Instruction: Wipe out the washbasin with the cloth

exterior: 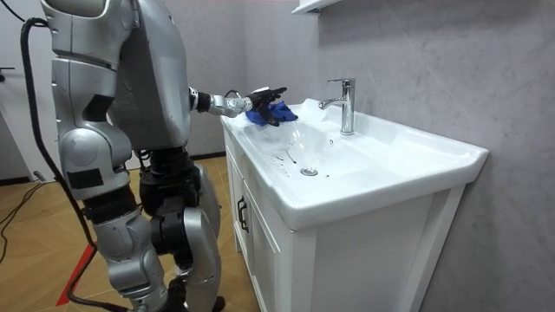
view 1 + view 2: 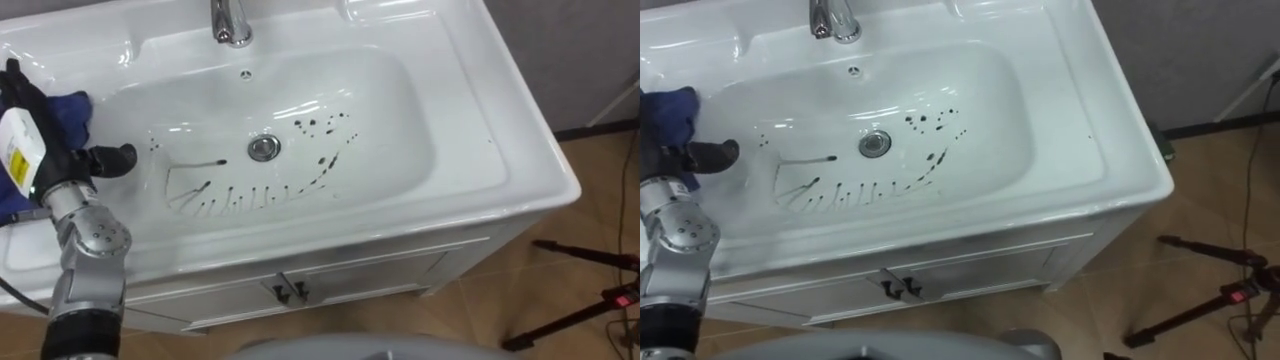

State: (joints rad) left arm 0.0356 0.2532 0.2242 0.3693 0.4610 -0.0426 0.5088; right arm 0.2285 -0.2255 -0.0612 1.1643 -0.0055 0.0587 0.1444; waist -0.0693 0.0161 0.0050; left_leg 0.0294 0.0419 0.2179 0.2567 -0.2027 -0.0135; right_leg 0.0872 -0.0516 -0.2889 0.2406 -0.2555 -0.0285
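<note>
L hand (image 2: 40, 125), black, sits at the far left of the eye views on top of a blue cloth (image 2: 68, 112); whether it grips the cloth or only lies on it, can't tell. Cloth is bunched on the left ledge of the white basin (image 2: 400, 130), at the bowl's edge, w/ blue showing both right of the hand and below the wrist. Room view: robot stands upright at the cabinet (image 1: 260, 251) front, on the room view's left, L arm stretched out level to hand and cloth at the far end of the top.

Just right of the hand, inside the bowl, dark marks (image 2: 250, 192): a few dots, one short streak, then a curved row of short strokes along the btm. They run up to the right into a cluster of drops, past the drain (image 2: 263, 148). Drain is at bowl ctr, touching none of the marks. Hand and cloth are apart from the marks. Chrome tap (image 2: 231, 22) stands behind the drain on the back ledge.

Far right part of the bowl and the right ledge are white, almost unmarked. Further right, a black tripod (image 2: 590, 300) w/ a red part on the wood floor (image 2: 560, 230), near the cabinet's corner; grey wall (image 2: 560, 50) behind.
</note>
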